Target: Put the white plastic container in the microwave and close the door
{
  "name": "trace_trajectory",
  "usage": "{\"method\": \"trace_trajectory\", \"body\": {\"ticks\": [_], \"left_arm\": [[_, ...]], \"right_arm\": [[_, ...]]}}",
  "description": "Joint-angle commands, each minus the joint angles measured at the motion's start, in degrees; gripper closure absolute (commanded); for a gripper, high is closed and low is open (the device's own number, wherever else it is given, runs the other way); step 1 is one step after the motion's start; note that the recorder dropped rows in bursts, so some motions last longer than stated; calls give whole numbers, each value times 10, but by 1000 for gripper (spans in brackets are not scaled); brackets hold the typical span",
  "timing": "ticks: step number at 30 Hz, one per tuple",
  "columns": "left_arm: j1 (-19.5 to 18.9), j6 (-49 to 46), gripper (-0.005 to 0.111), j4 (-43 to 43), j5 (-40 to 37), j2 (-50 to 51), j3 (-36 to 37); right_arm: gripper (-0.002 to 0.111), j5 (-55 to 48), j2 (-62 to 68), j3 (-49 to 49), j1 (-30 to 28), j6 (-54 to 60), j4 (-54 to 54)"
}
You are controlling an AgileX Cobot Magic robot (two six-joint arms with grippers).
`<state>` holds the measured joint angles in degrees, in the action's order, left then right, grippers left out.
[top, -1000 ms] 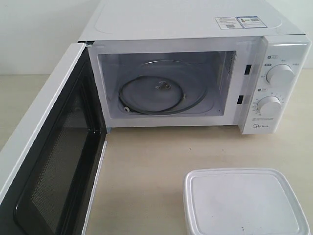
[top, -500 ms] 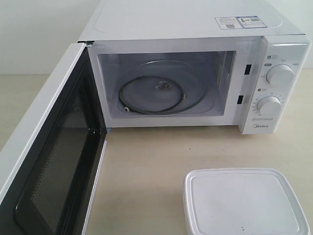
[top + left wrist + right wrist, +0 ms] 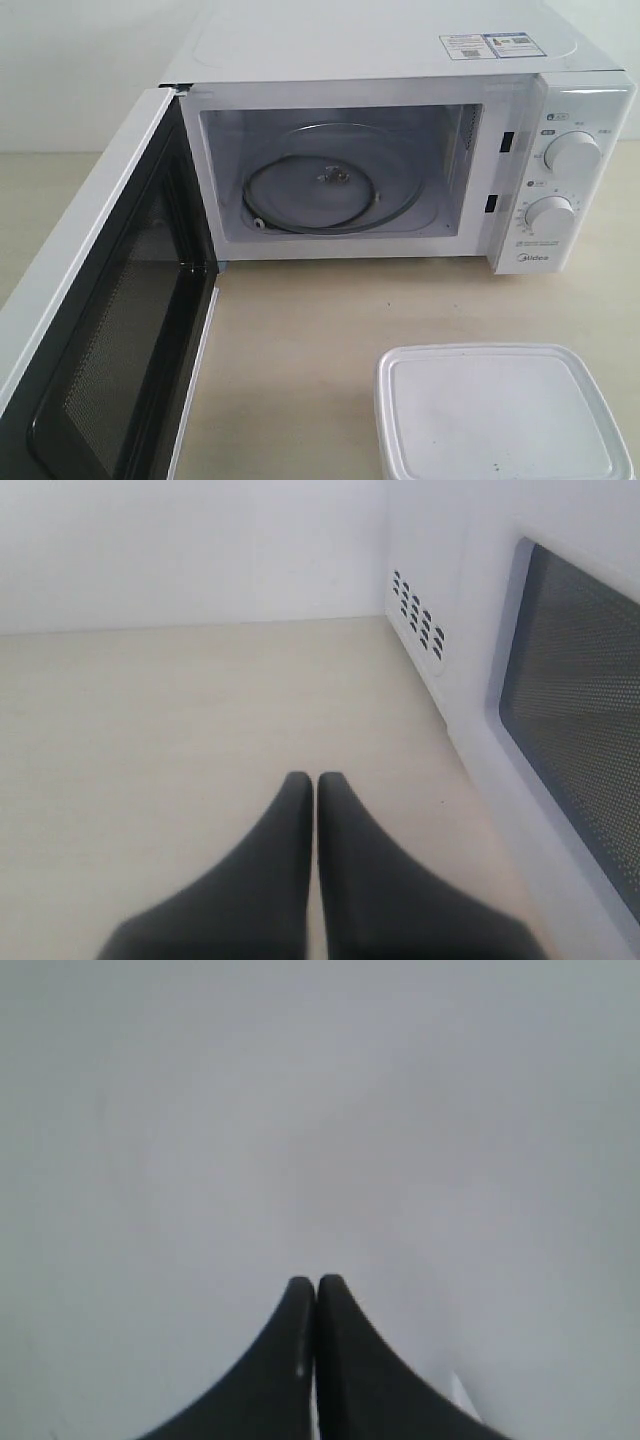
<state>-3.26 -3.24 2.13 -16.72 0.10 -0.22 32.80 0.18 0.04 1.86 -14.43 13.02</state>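
The white plastic container (image 3: 500,412) sits lidded on the table at the front right in the exterior view, in front of the microwave (image 3: 400,60). The door (image 3: 95,330) stands swung wide open to the left, showing its black inner frame and mesh window. Inside the cavity lies a glass turntable (image 3: 330,190). Neither gripper shows in the exterior view. My left gripper (image 3: 315,780) is shut with nothing in it, low over the table beside the door's outer face (image 3: 575,690). My right gripper (image 3: 316,1285) is shut and empty, facing a blank pale surface.
The beige tabletop (image 3: 300,330) spreads between the open door and the container. Two round dials (image 3: 572,152) sit on the microwave's right panel. Vent slots (image 3: 420,625) mark the microwave's side wall in the left wrist view. A white wall lies behind.
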Motion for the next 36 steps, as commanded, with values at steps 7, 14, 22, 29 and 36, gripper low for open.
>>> {"method": "trace_trajectory", "body": {"ticks": [7, 14, 22, 29, 36], "left_arm": [[-2, 2, 103, -1, 0, -1, 2], [-2, 2, 103, -1, 0, -1, 2], [-2, 2, 103, -1, 0, -1, 2], [-2, 2, 103, -1, 0, -1, 2], [-2, 2, 103, -1, 0, -1, 2]], "right_arm": [[109, -12, 26, -163, -1, -193, -319], [109, -125, 96, -246, -1, -504, -692], [109, 7, 182, -249, -1, -852, -1096], [109, 179, 246, -246, -1, -1011, -1130], [109, 219, 251, -246, -1, -1059, -1130]]}}
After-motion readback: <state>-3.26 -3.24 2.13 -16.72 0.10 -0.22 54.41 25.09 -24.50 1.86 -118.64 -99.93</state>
